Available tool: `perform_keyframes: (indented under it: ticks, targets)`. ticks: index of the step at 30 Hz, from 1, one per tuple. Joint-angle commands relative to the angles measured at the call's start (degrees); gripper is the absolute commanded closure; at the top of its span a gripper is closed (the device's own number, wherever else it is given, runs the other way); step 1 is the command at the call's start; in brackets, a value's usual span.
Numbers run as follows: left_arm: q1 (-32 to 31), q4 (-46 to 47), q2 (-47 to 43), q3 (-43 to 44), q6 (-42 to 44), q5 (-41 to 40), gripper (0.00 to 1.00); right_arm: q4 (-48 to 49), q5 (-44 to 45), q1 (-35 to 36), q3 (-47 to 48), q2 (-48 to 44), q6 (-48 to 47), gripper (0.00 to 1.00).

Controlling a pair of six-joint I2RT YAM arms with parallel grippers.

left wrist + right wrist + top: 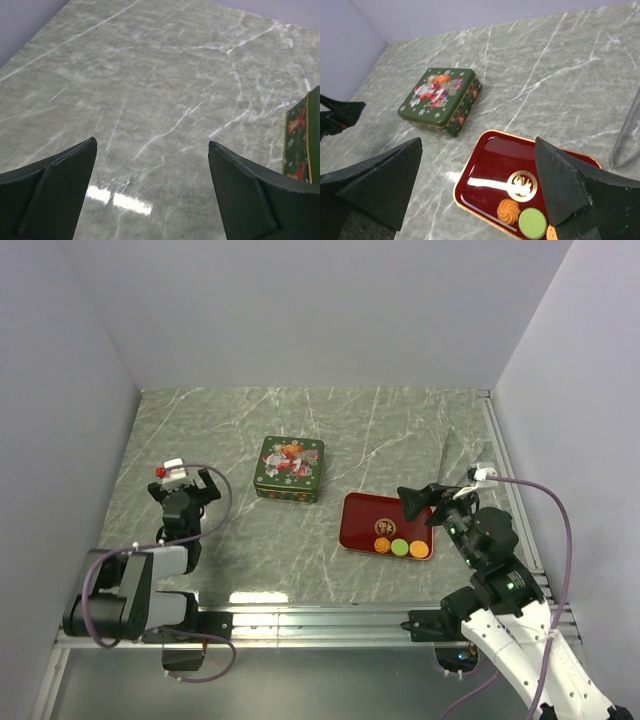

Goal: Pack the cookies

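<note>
Three cookies lie in a row along the near edge of a red tray: an orange swirl cookie, a green round cookie and an orange cookie. The right wrist view shows the swirl cookie and the green cookie on the tray. A closed green Christmas tin stands left of the tray. My right gripper is open and empty above the tray's right side. My left gripper is open and empty, far left of the tin.
The marble table has a raised metal rail along its right edge and white walls on three sides. The tin's corner shows at the right edge of the left wrist view.
</note>
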Motion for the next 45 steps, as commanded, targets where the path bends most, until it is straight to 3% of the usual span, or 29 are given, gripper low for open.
perform_keyframes:
  ticks: [1, 5, 6, 8, 10, 16, 25, 33, 39, 45]
  targets:
    - [0.5, 13.5, 4.2, 2.1, 3.2, 4.6, 0.01, 8.3, 4.8, 0.4, -0.6, 3.1, -1.1, 0.00]
    - [0.6, 23.9, 13.0, 1.3, 4.5, 6.0, 0.01, 10.9, 9.5, 0.4, 0.4, 11.4, -7.3, 0.00]
    - [1.0, 14.3, 11.9, 4.1, 3.7, 6.3, 0.01, 11.6, 12.2, 0.3, 0.2, 12.4, -8.3, 0.00]
    - [2.7, 18.1, 12.9, 4.0, 2.4, 8.7, 0.00, 15.7, 19.6, 0.2, -1.9, 14.1, -8.6, 0.00]
    - [2.7, 14.4, 11.5, 4.5, 2.0, 8.9, 0.01, 19.5, 21.1, -0.8, -4.9, 15.6, -10.7, 0.00]
    - [2.7, 15.5, 11.9, 4.1, 2.2, 8.8, 0.01, 37.3, 18.1, -4.1, -13.7, 22.1, -21.6, 0.00]
    - [2.7, 15.2, 11.8, 4.3, 2.2, 8.9, 0.01, 61.6, 14.6, -10.9, -20.0, 39.4, -20.7, 0.00]
    - [2.8, 15.2, 11.9, 4.3, 2.2, 8.9, 0.01, 70.3, 8.9, -15.0, -18.4, 47.8, -21.2, 0.00]
    - [2.8, 15.2, 11.8, 4.3, 2.2, 8.9, 0.01, 84.6, 10.6, -20.0, -22.9, 52.6, -14.8, 0.00]
    - [2.8, 15.3, 11.8, 4.3, 2.2, 8.9, 0.01, 82.1, 8.6, -20.4, -21.8, 52.6, -15.4, 0.00]
